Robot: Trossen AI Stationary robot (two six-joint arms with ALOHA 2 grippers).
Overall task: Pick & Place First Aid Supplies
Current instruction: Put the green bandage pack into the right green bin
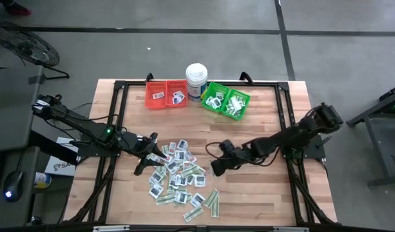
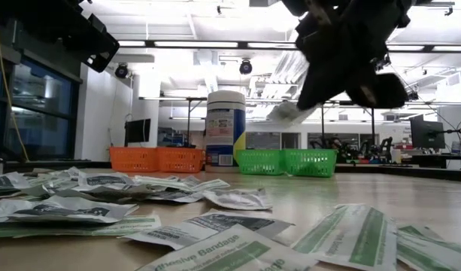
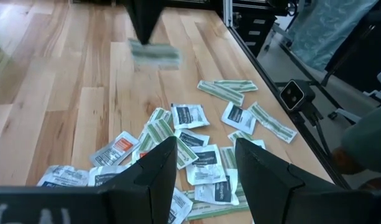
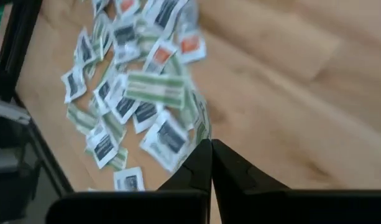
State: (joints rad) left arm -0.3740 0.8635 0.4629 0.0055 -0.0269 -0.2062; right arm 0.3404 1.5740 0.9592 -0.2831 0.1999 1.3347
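A green-and-white strip [image 3: 154, 54] hangs in the air above the bare wood, pinched at the tips of the right gripper [image 4: 210, 144], whose 2 fingers are pressed together on it (the strip looks blurred in the left wrist view). Just to its left lies the heap of first aid supplies [image 1: 178, 177]: square white packets with dark print mixed with pale green-and-white strips, spread over the middle of the table toward the near edge, with 2 or 3 strips [image 1: 212, 200] lying loose at the heap's near right side. The left gripper [image 1: 150, 156] is raised at the heap's left edge, its fingers [image 3: 158, 168] apart over the packets and holding nothing. At the far side of the table [image 1: 268, 193] stand a red bin [image 1: 166, 94] and a green bin [image 1: 226, 101], each with a few packets inside, and between them a tall white tub [image 1: 196, 80].
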